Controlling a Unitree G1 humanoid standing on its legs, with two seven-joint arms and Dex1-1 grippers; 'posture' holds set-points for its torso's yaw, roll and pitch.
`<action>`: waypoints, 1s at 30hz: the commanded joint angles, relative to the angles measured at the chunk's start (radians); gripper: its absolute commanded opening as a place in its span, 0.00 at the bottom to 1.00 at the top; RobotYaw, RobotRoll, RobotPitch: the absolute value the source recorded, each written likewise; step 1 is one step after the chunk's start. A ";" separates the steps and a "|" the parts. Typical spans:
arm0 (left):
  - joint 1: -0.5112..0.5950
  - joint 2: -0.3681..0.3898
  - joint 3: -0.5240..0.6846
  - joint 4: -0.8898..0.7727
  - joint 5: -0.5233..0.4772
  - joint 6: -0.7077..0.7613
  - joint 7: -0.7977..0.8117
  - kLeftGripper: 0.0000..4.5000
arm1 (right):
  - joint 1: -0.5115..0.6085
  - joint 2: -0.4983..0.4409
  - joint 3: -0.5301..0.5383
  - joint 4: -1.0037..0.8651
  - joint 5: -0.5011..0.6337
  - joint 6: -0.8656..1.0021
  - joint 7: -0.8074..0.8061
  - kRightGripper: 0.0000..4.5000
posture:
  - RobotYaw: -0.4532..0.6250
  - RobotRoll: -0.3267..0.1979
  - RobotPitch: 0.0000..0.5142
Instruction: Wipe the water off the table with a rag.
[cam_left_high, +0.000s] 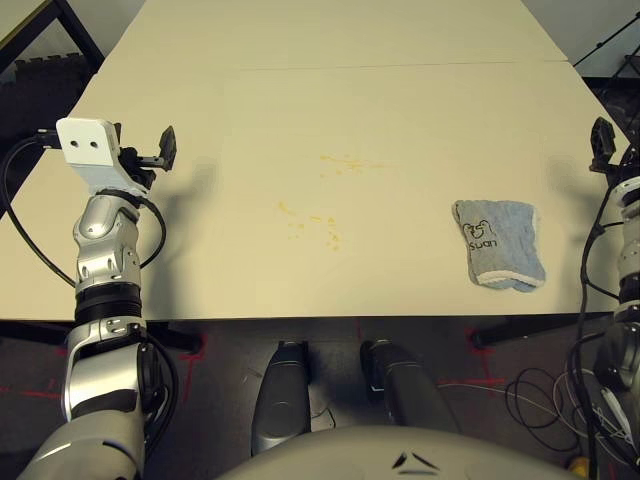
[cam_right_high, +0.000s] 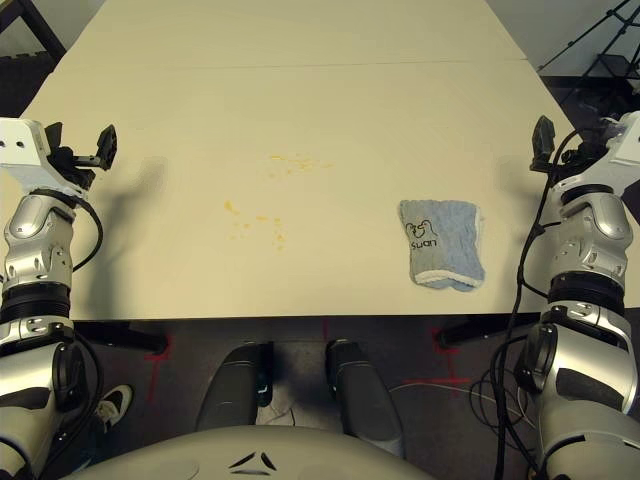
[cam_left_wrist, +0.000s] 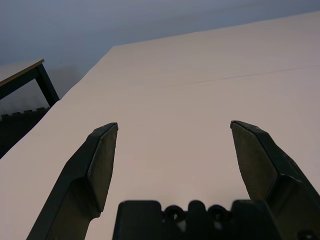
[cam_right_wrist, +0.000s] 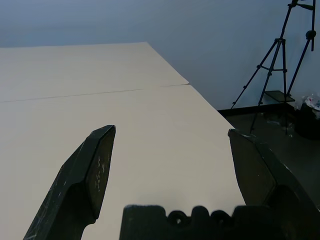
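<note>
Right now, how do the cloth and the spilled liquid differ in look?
The rag is grey-blue with a dark printed logo; the water looks yellowish-orange and plain. The rag is one compact piece, while the water is scattered in tiny specks. Both lie on the table.

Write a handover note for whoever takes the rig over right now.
Left tool: open and empty, over the left side of the table.
Right tool: open and empty, over the right side of the table.
Rag: folded, lying near the table's front edge, right of the spills, logo up, white hem toward the robot.
Water: yellowish-orange drops in two loose clusters around the middle, one nearer the robot, one farther off.
Done: no wiping to be seen; both clusters are there.
Left: pick up the rag, probably with the right tool as the nearer one, and wipe both clusters.
</note>
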 joint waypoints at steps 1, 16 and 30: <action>0.016 -0.003 0.005 -0.001 0.010 -0.008 0.007 1.00 | 0.013 -0.001 -0.004 0.005 0.004 0.005 -0.001 1.00 | 0.58 0.62 0.31; 0.010 0.000 -0.022 -0.033 -0.033 0.023 -0.132 1.00 | 0.068 0.008 -0.009 -0.043 0.018 0.033 -0.018 1.00 | 0.56 0.62 0.33; 0.254 0.087 -0.160 -0.488 -0.200 0.224 -0.642 1.00 | 0.046 0.004 0.001 -0.027 0.012 0.069 -0.014 1.00 | 0.57 0.62 0.33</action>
